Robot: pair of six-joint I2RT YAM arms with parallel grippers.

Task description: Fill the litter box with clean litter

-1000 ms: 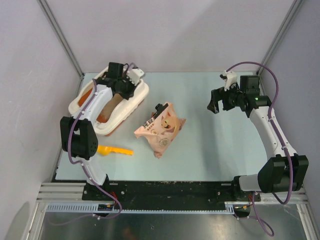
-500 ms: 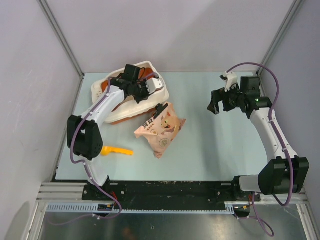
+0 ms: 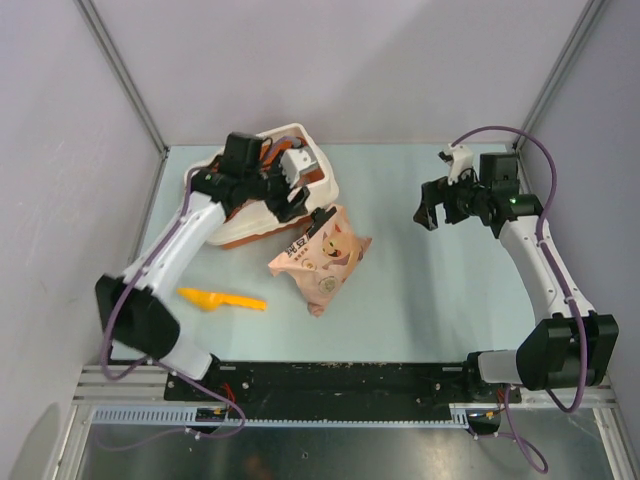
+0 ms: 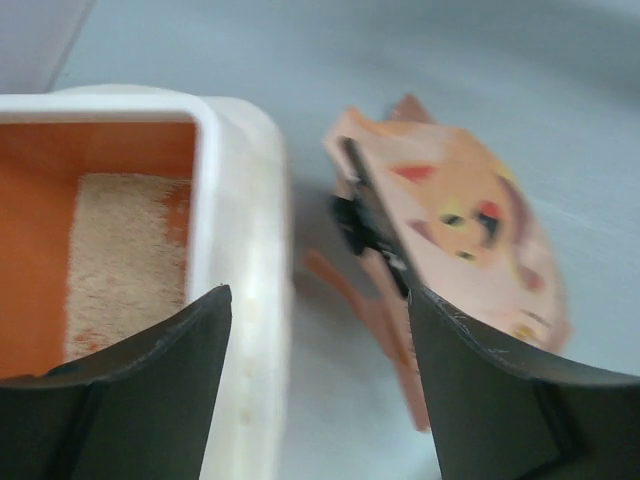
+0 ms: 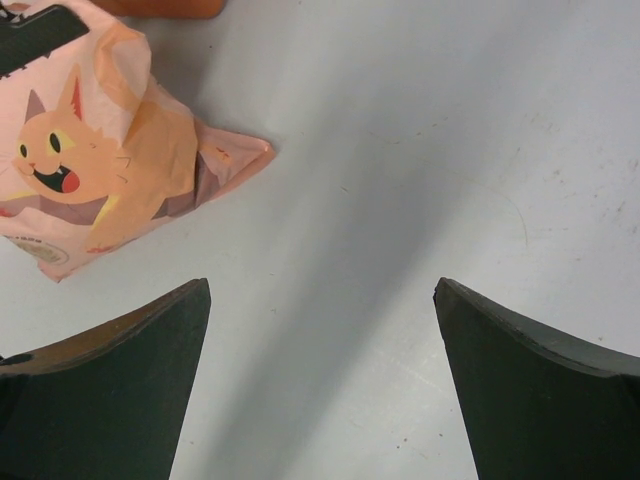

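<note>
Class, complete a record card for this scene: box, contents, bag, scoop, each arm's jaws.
Box: large cream-white plastic litter box, orange inside, far left
Contents: patch of pale beige litter granules, orange floor showing
Bag: pink-beige printed cat-face bag, lying beside the box
Scoop: yellow-orange plastic scoop, on the table, apart from the box
Left jaws: open, empty, over the box's rim
Right jaws: open, empty, over bare table

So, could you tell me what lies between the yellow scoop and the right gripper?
The pink cat-printed bag lies there on the table, nearer the scoop than the right gripper; the top external view shows it.
</note>
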